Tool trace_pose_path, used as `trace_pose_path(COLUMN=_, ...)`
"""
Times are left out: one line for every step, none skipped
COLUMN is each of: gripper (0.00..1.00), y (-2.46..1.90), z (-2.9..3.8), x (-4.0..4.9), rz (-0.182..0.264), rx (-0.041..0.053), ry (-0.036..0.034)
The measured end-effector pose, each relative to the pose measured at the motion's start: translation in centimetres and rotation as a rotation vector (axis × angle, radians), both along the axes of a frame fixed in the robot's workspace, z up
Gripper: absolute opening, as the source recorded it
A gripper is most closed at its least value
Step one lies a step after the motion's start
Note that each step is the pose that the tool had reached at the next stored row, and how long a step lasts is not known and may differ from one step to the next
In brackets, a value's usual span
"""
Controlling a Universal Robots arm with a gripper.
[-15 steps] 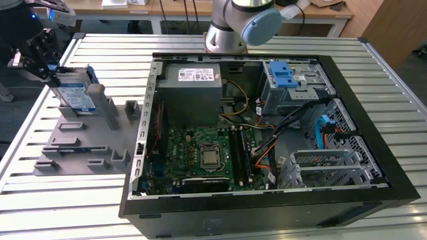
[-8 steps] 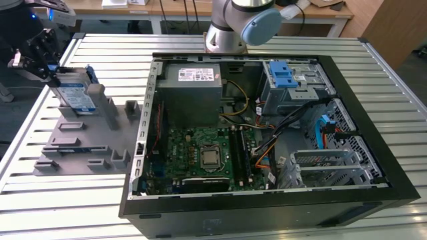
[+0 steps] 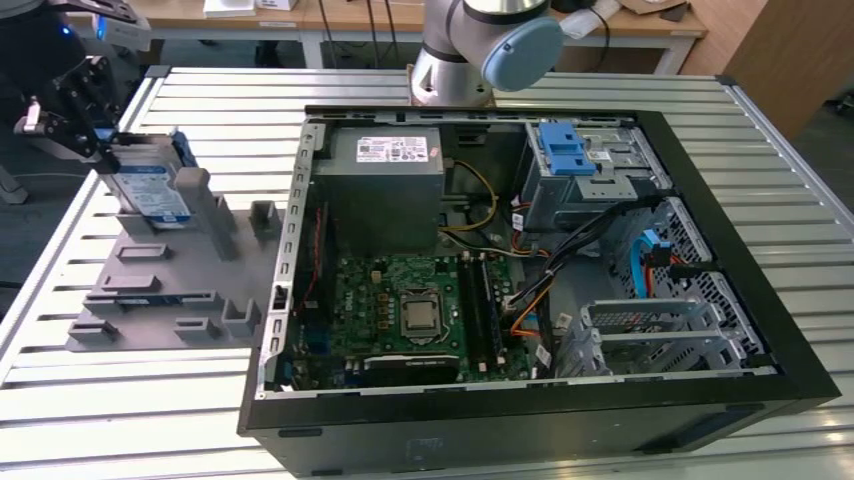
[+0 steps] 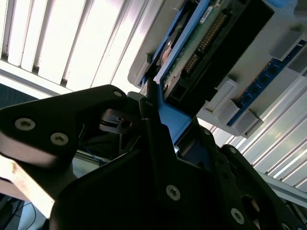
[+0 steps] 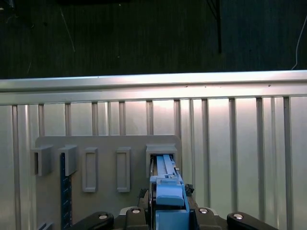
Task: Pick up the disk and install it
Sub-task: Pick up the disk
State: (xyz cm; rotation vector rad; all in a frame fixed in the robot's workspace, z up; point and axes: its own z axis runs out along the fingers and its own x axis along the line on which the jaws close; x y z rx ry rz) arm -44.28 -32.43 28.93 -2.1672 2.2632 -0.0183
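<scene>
- The claw (image 3: 102, 143) was in the upper left of the exterior view, over the slatted metal table (image 3: 200, 90) and well apart from the open computer case (image 3: 534, 405).
- Its fingers (image 4: 152, 112) were closed narrowly on the blue edge of the disk (image 3: 150, 195), one on each side; both wrist views showed that blue frame pinched between them.
- The disk stood on edge, roughly upright, at the far end of the grey holder plate (image 3: 160, 300), just beside a grey post. Whether its lower edge was seated in a slot could not be told.
- In the first wrist view the disk (image 5: 168, 189) ran from the claw (image 5: 165, 213) towards a raised slot on the plate (image 5: 48, 191).
- In the second wrist view the disk's green circuit board (image 4: 201, 28) faced the camera.
- Inside the case, the drive cage with blue latches (image 3: 581, 160) sat in the upper right, beside the grey power supply (image 3: 380, 185).
</scene>
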Motion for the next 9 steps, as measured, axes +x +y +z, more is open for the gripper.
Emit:
trace_pose_path(gripper=0.36, y=0.0, z=0.09, x=0.0, rz=0.0, rx=0.0, ry=0.0)
trace_pose_path(gripper=0.36, y=0.0, z=0.22, x=0.0, rz=0.0, rx=0.0, ry=-0.0001)
trace_pose_path(gripper=0.36, y=0.0, z=0.35, x=0.0, rz=0.0, rx=0.0, ry=-0.0001)
trace_pose_path(gripper=0.36, y=0.0, z=0.49, x=0.0, rz=0.0, rx=0.0, ry=0.0)
trace_pose_path(gripper=0.36, y=0.0, z=0.63, x=0.0, rz=0.0, rx=0.0, ry=0.0)
trace_pose_path(gripper=0.36, y=0.0, z=0.77, x=0.0, rz=0.0, rx=0.0, ry=0.0)
trace_pose_path(gripper=0.36, y=0.0, z=0.91, x=0.0, rz=0.0, rx=0.0, ry=0.0)
trace_pose_path(gripper=0.36, y=0.0, z=1.05, x=0.0, rz=0.0, rx=0.0, ry=-0.0001)
trace_pose_path(gripper=0.36, y=0.0, z=1.21, x=0.0, rz=0.0, rx=0.0, ry=0.0)
